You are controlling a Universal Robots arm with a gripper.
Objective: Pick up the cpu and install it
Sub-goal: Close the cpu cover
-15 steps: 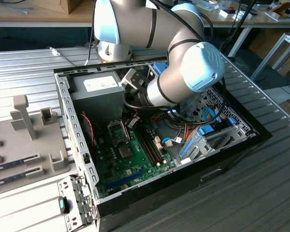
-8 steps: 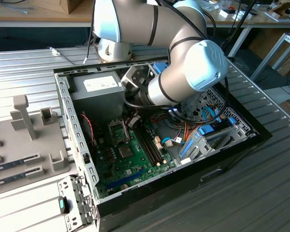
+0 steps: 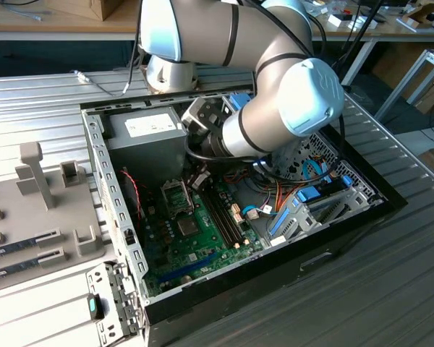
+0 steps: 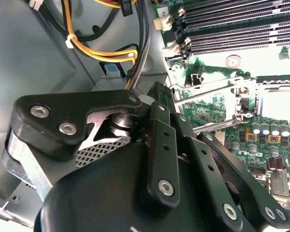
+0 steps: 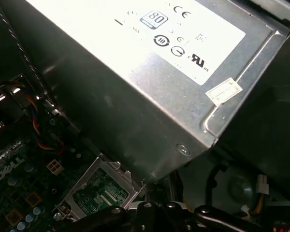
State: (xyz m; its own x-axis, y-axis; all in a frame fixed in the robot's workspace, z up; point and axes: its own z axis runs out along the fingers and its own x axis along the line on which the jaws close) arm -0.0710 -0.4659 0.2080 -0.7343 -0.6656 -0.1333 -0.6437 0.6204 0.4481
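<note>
Table [image 3: 390, 289]: ribbed metal, under everything, a little below the gripper [image 3: 200, 178].
Computer case [image 3: 275, 260]: black, lying open, walled all round the gripper.
Arm [image 3: 289, 101]: silver and grey, bent down over the case, wrist inside it.
Power supply [image 3: 146, 130]: grey box with a white label, just beside the gripper; in the first wrist view its labelled top and a lower corner [image 5: 183, 145] close above the black linkage.
Motherboard [image 3: 202, 246]: green, flat on the case floor, directly under the gripper and spreading away from it on the side opposite the power supply.
Grey holder [image 3: 58, 217]: outside the case, well apart from the gripper, with two long memory sticks [image 3: 29, 242] lying in it.
Gripper: lowered inside the case over the socket area; black links and screws plain in the second wrist view, fingertips closed, but cannot tell whether clamping anything.
Memory slots [image 4: 241, 34]: dark parallel rows on the board, near the gripper, past the socket.
Socket frame [image 3: 175, 194]: square metal, hinged up, just beside the gripper; in the first wrist view [image 5: 99, 191] close to the linkage, green showing inside it.
Yellow and black cables [image 4: 101, 50]: bundled with a white tie, near the gripper, against the grey case wall.
Cpu [image 3: 188, 225]: probably the small flat grey-topped square lying on the board, near the gripper on the side away from the power supply and not touching it; too small to be sure.
</note>
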